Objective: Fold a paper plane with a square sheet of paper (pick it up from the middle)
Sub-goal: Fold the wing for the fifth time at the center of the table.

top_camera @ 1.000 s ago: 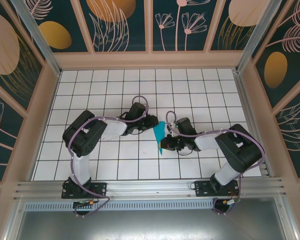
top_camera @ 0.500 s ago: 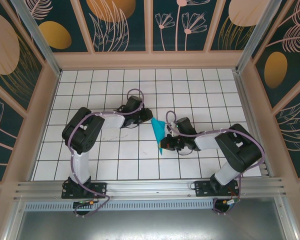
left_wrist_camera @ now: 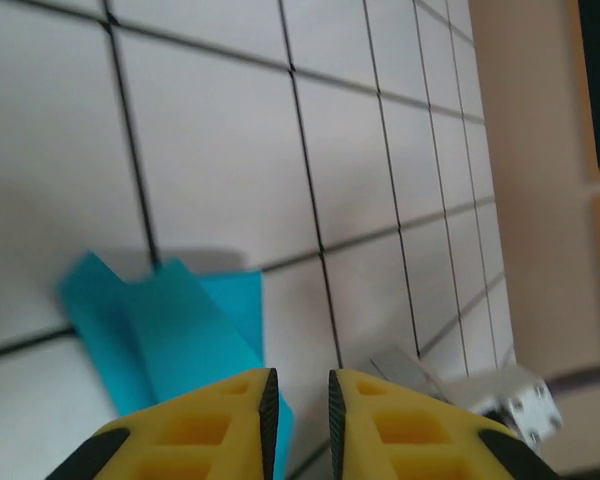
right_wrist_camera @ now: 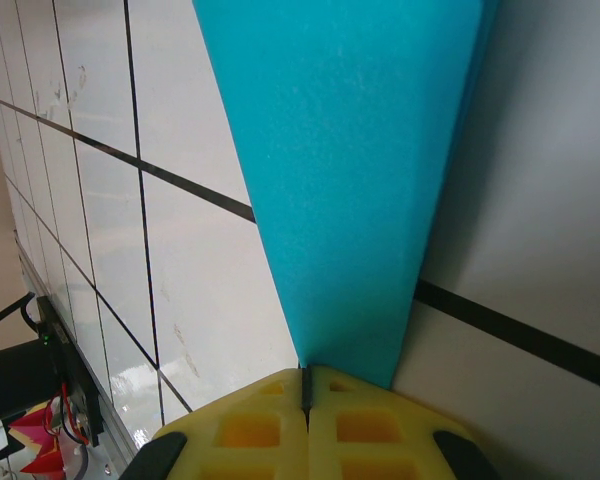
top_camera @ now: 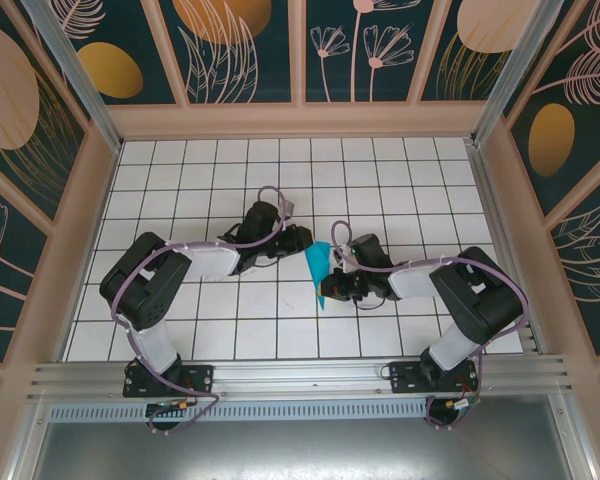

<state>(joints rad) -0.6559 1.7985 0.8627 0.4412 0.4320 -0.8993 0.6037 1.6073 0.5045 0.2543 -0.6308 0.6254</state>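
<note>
Brought left gripper (top_camera: 298, 240) back from ten o'clock beside the folded teal-blue paper plane (top_camera: 319, 262) near table (top_camera: 230, 180) centre, jaws barely parted, empty; kept right gripper (top_camera: 330, 287) clenched on its six o'clock end, likely for creasing.

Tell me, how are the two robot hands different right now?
The right gripper is shut tight on the paper plane. The left gripper has a small gap and nothing in it.
The right gripper pinches the narrow end of the paper plane. The left gripper sits by its wide end, seen from above.
Both have yellow fingers, and both are close to the paper plane.
</note>
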